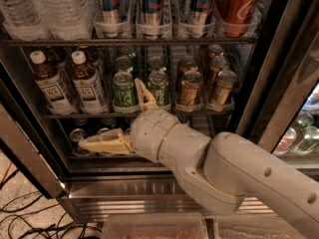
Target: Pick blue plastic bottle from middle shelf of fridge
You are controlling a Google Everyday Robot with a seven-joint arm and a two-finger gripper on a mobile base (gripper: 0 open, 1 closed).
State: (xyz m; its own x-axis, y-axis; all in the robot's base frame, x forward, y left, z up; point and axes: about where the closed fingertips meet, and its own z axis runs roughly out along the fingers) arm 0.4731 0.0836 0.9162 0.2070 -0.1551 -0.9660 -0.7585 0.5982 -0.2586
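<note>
Stainless-steel drinks fridge (149, 190), door open, dark inside. On the dark wire middle shelf (65, 115), far left lane: two small clear plastic bottles of brown drink with white caps and blue-printed white labels, left bottle (50, 83) and right bottle (87, 81), upright, side by side. To their right stood green cans (123, 88), then gold cans (191, 86).

The cream two-finger gripper (110, 112) hung at the fridge front, right of and lower than the bottles, touching neither. The claw was spread wide and held nothing. One finger (144, 94) pointed up in front of the green cans; the other (105, 143) pointed left across the small dark cans (77, 135) on the bottom rack. The white arm (239, 178) ran in from the near right.

Top rack: large clear water bottles (60, 9) at left, tall blue-and-silver cans (149, 4), one red can (239, 4) at right. Black cables (25, 218) lay on the floor at near left.
</note>
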